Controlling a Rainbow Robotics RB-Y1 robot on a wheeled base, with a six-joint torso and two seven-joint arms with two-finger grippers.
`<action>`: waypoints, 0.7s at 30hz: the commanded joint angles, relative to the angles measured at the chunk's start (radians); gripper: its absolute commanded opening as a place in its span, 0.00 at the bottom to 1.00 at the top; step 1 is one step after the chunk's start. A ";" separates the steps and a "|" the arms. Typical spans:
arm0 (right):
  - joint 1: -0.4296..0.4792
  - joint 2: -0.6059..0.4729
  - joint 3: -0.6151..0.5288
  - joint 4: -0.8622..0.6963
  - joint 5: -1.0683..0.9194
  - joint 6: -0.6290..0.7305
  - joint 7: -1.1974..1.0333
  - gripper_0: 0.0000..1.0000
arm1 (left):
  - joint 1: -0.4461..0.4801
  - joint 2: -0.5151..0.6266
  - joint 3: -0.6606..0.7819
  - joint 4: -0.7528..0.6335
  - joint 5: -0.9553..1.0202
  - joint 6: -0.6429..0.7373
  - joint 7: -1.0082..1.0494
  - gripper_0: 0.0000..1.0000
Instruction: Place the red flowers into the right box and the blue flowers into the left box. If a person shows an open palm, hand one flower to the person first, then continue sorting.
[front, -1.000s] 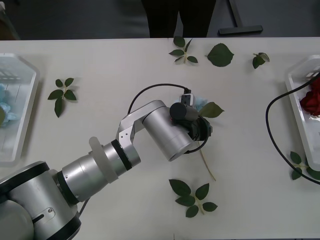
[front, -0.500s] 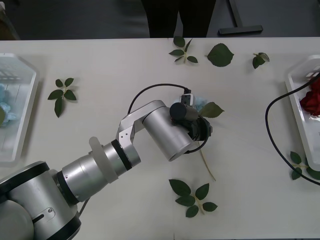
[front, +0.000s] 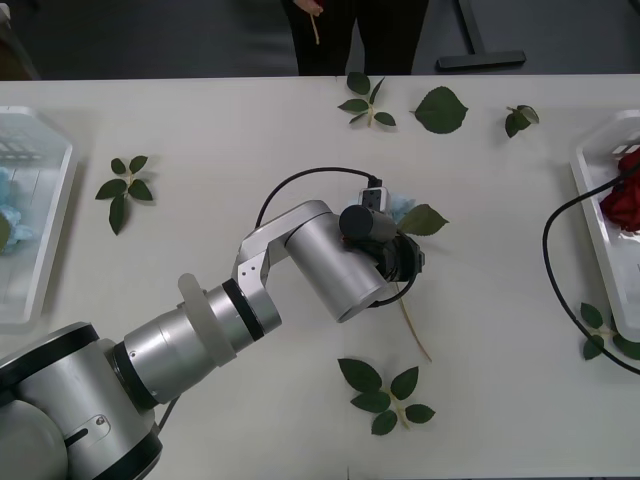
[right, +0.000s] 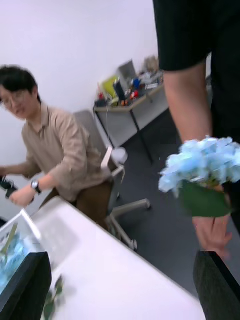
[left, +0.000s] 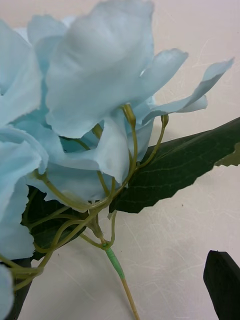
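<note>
A blue flower (front: 400, 205) lies mid-table with its leaf (front: 423, 220) and stem (front: 414, 330). My left gripper (front: 400, 260) hovers just over it. Up close, its black fingers (left: 222, 282) stand open on either side of the stem (left: 116, 264), beneath the pale petals (left: 90, 85). More blue flowers (front: 10, 215) rest in the left box (front: 45, 250). Red flowers (front: 625, 198) lie in the right box (front: 592, 215). My right gripper (right: 120, 295) is open and holds nothing. Beyond it, a person's hand (right: 212, 235) holds a blue flower (right: 200, 165).
Loose leaf sprigs (front: 125, 188) (front: 385, 395) (front: 365, 100) and single leaves (front: 440, 108) lie scattered on the white table. A black cable (front: 560, 280) loops across the right side. A person in dark clothes (front: 355, 35) stands at the far edge, holding a thin stem (front: 315, 22).
My left arm has not moved. The cable on the right has shifted slightly rightward, and a thin stem has come into sight at the person at the far edge.
</note>
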 joint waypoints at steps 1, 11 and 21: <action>0.032 -0.084 0.023 -0.019 -0.042 0.093 0.048 0.82 | -0.045 -0.032 -0.015 -0.013 -0.010 -0.012 -0.027 1.00; 0.216 -0.182 0.029 -0.019 -0.132 0.297 0.212 0.82 | -0.045 -0.032 -0.015 -0.013 -0.010 -0.012 -0.027 1.00; 0.308 -0.223 0.031 -0.021 -0.016 0.400 0.261 0.82 | -0.045 -0.032 -0.015 -0.013 -0.010 -0.012 -0.027 1.00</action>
